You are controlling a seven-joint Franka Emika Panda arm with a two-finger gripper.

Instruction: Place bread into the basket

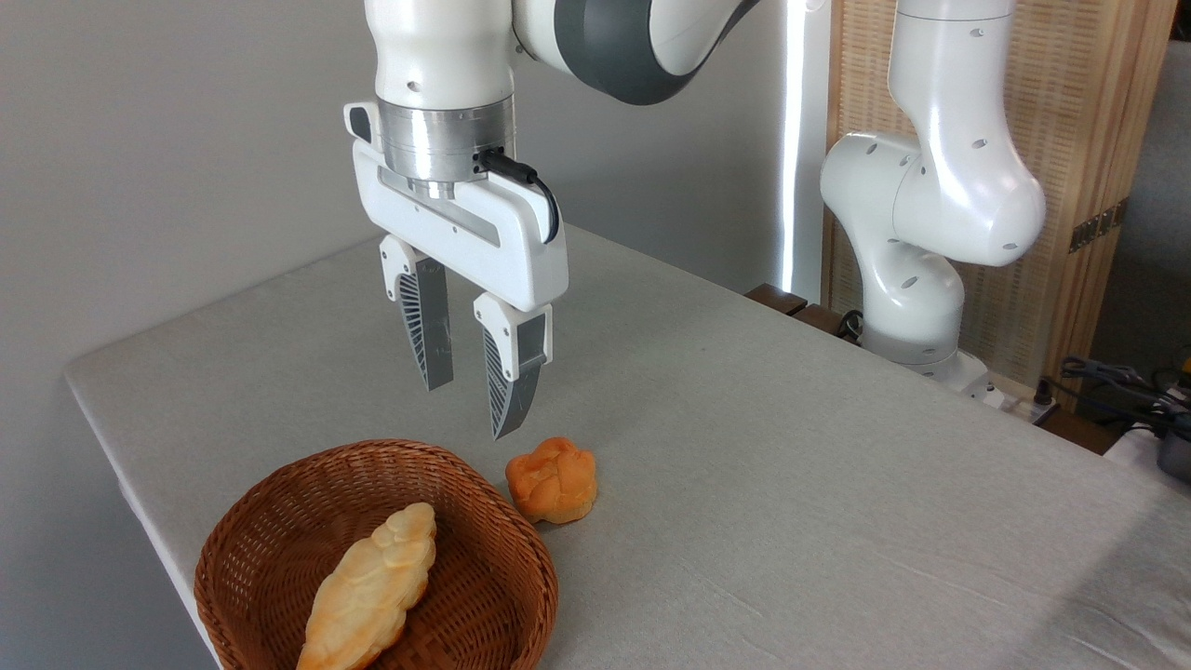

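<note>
The bread (553, 479) is a small orange-brown knotted bun lying on the grey table, just right of the basket's rim. The round brown wicker basket (279, 507) stands at the table's front left corner. My gripper (470, 409) hangs open above the table, behind the basket and slightly up and left of the bun, with nothing between its two ribbed fingers. It touches neither the bun nor the basket.
A longer pale braided loaf (372, 586) lies inside the basket. The arm's white base (916, 279) stands at the table's far right edge. The table's left edge runs close to the basket. Cables lie at far right (1117, 377).
</note>
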